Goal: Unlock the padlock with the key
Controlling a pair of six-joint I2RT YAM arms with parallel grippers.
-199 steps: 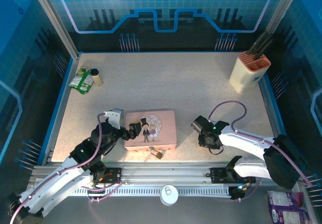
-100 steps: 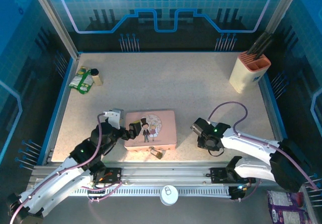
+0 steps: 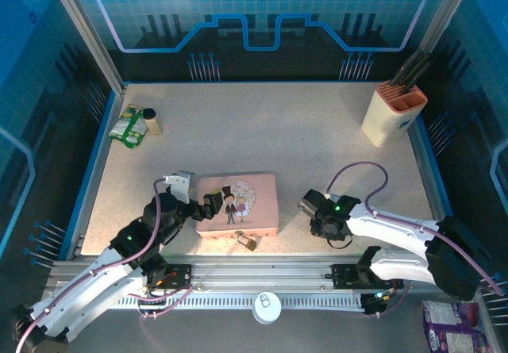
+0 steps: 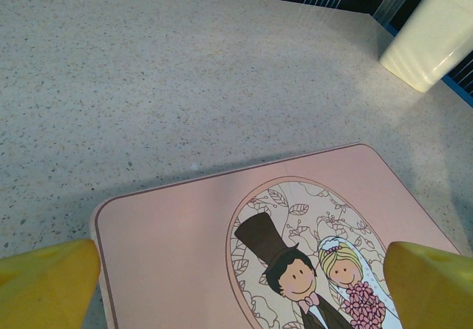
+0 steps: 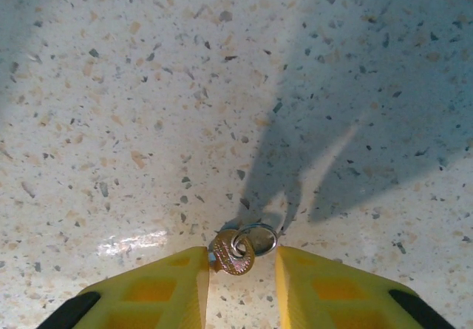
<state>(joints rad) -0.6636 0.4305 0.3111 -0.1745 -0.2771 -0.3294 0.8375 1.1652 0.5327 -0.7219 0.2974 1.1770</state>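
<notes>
At the right hand [image 5: 240, 271], we find the two yellow fingers [image 5: 159, 288] drawn narrow. The key [image 5: 234, 252] sits in the gap between their tips, showing a round brass-coloured head threaded with a thin silvery ring. One finger looks to touch the head, while a sliver of the speckled surface [image 5: 148, 85] shows between the head and the other finger. We cannot tell whether the key is truly gripped or merely bracketed, and its blade is hidden from us. Shadows of the fingers fall across the surface just beyond the ring. From above, we place this right hand [image 3: 321, 223] low over the surface, to the right of the pink tin [image 3: 238, 202] and apart from it.

The left hand [image 3: 208, 208] is spread wide at the tin's left end. From its wrist camera we see one yellow fingertip [image 4: 44, 281] at each lower corner. Between them lies the tin's lid with its cartoon couple, a groom in a top hat and a blonde bride.

The padlock [image 3: 248, 241], small and brass-gold, lies against the tin's near edge, about midway along it. We cannot tell whether it hangs from a clasp. It sits between the two hands and well apart from the key.

Farther out, a cream knife block [image 3: 394, 109] stands at the far right corner of the surface. A green packet [image 3: 127, 127] and a small jar [image 3: 151, 120] rest side by side at the far left.
</notes>
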